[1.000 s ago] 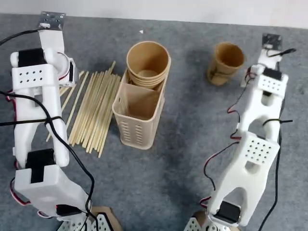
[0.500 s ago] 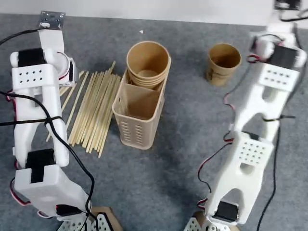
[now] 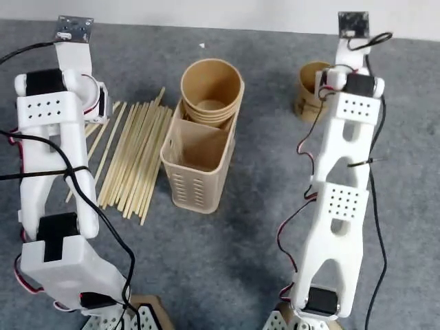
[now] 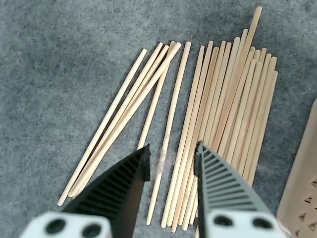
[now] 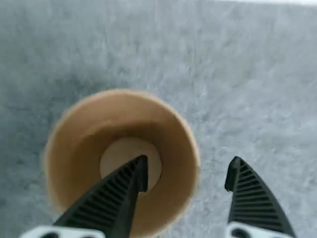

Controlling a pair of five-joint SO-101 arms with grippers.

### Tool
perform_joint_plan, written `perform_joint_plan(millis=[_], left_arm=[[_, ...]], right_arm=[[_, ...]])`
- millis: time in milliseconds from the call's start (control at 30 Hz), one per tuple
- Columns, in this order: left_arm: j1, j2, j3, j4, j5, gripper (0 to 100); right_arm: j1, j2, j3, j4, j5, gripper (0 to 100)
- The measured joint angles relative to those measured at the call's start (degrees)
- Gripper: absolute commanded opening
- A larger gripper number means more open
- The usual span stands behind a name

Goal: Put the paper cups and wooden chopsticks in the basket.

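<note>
I see right end effector (image 5: pixel 189 159) wide open, empty, one finger above the mouth of the paper cup (image 5: pixel 74 148), the other outside its rim | vs 1 s ago: right arm swung in over it | cup upright, right of basket (image 3: pixel 196 185) | left end effector (image 4: pixel 172 151) open, empty, over chopsticks (image 4: pixel 233 99) lying flat, parallel, beside basket

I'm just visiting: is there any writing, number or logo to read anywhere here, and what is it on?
No text can be read in these pictures.
The stacked paper cups, the loose paper cup, the basket and the chopsticks look plain.
Any print on the small board atop one arm is too small to read.
</note>
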Motion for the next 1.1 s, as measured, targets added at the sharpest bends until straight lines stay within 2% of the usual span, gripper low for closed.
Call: perform_joint_plan(millis=[67, 133, 267, 333, 467, 633, 933, 1100], left_arm=[[0.0, 0.0, 0.0, 0.0, 0.0, 18], [0.0, 0.0, 0.0, 0.0, 0.0, 18], [0.0, 0.0, 0.0, 0.0, 0.0, 18], [0.0, 0.0, 0.0, 0.0, 0.0, 17], [0.0, 0.0, 0.0, 0.0, 0.0, 17], [0.0, -3.6, -1.93, 2.64, 0.0, 17], [0.0, -26.11, -7.47, 15.91, 0.0, 17], [0.0, -42.2, 3.34, 17.93, -0.09, 18]], right_arm=[[0.53, 1.58, 0.0, 0.0, 0.0, 26.0], [1.41, 2.73, 0.0, 0.0, 0.0, 21.2], [2.55, 3.78, 0.0, 2.73, 0.0, 0.0], [2.73, 3.87, 0.0, 5.01, 0.0, 2.4], [2.46, 3.87, -1.23, 10.02, 0.0, 0.4], [2.73, 0.88, -8.7, 19.78, 0.0, 0.5], [2.64, -20.04, -9.49, 23.21, 0.0, 0.5], [-2.46, -38.51, 3.08, 23.21, 0.0, 0.5]])
